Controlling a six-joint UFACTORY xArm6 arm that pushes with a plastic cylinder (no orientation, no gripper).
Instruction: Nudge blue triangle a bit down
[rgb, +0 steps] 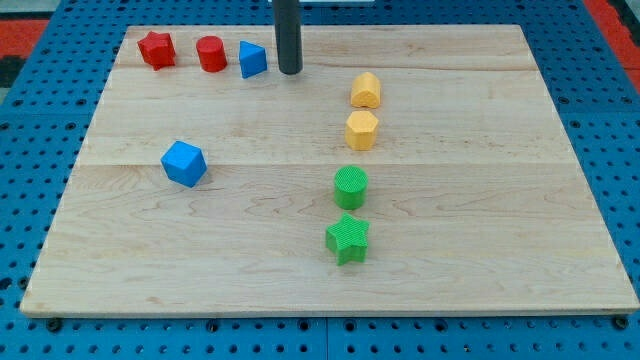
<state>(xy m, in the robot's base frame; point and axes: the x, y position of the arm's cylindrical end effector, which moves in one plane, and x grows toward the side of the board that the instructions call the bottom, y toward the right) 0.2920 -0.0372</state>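
Blocks number eight on the wooden board (480, 250): two red, two blue, two yellow, two green. Along the view's top left stand a red star (157, 49), a red cylinder (211, 54) and the blue triangle (252, 60) in a row. A blue hexagon-like block (184, 163) lies lower left. Two yellow blocks (366, 90) (361, 130) sit right of centre, with a green cylinder (351, 187) and green star (348, 239) below them. There are no jaws; my tip (290, 72) rests just right of the blue triangle, holding nothing.
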